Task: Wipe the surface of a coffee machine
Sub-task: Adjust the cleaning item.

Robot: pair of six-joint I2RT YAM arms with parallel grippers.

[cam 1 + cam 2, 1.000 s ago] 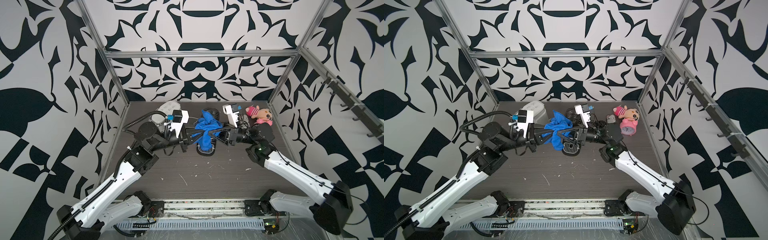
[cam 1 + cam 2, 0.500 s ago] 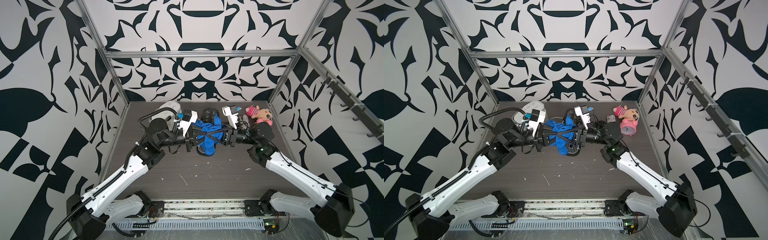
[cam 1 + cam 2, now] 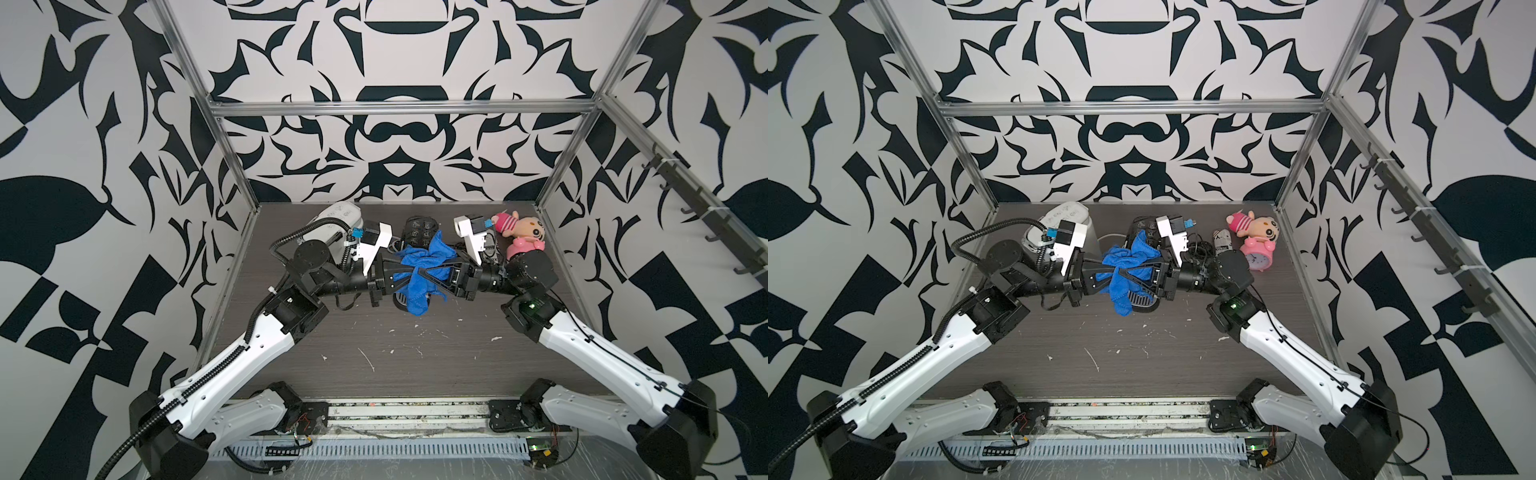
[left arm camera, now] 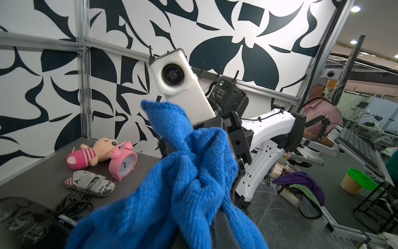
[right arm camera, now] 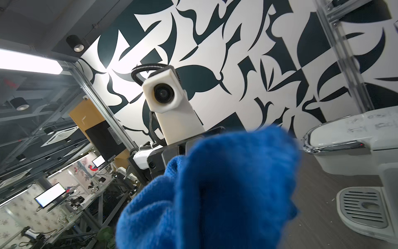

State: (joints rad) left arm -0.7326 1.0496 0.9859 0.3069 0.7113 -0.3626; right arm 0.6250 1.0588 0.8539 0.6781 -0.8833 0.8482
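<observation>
Left end effector [image 3: 405,275] and right end effector [image 3: 430,274], tip to tip, both pinch a bunched blue terry cloth [image 3: 415,297] above the counter [image 3: 415,365], one tail hanging. Beneath it a black coffee machine [image 3: 417,230] runs front-to-back: button top toward the rear wall, grilled drip tray [image 3: 1140,300] forward. A white, chrome-banded machine [image 3: 336,218] stands back left, the writing on its top illegible.

My left claw [image 3: 409,275] and my right claw [image 3: 430,275] meet tip to tip above the dark wood-grain desk [image 3: 374,374], the blue terry cloth [image 3: 428,255] between them, over the black plastic machine with a grated tray [image 3: 417,230]. The white plastic coffee machine [image 3: 338,216] stands back left. Back right, the pink plush doll [image 3: 505,220] lies behind the pink alarm clock [image 3: 521,249]; the newsprint-patterned pouch [image 3: 1223,241] is left of the clock.
</observation>
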